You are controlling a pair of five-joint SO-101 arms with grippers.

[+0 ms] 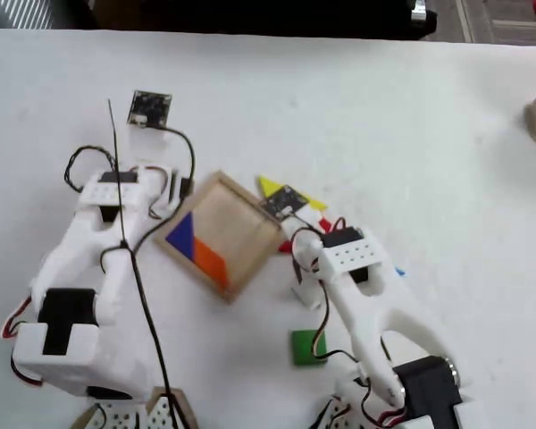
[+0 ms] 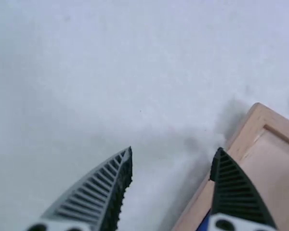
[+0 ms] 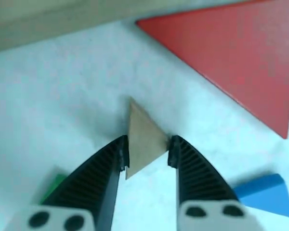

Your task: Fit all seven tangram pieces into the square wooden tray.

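On white table (image 1: pixel 384 107): square wooden tray (image 1: pixel 237 219) at centre, partly filled. At its 3 o'clock, pinching a small tan wooden triangle (image 3: pixel 142 139) between right end effector (image 3: pixel 148 144) tips. Left end effector (image 2: pixel 174 150) spread by the 10 o'clock corner. Probably best: lift clear of the rim, keep both edges gripped squarely, rotate over bare wood, lower flat.

Your two arms, white shells and black motors
Your left arm (image 1: pixel 89 268) and right arm (image 1: pixel 366 304) are white plastic with black servo blocks in the joints, thin black and red cables looping along them, and a small dark circuit board (image 1: pixel 149 108) at each wrist; the left gripper (image 2: pixel 174 150) and right gripper (image 3: pixel 149 139) have dark ribbed fingers (image 3: pixel 98 175) tapering to points, with pale bases bearing round holes
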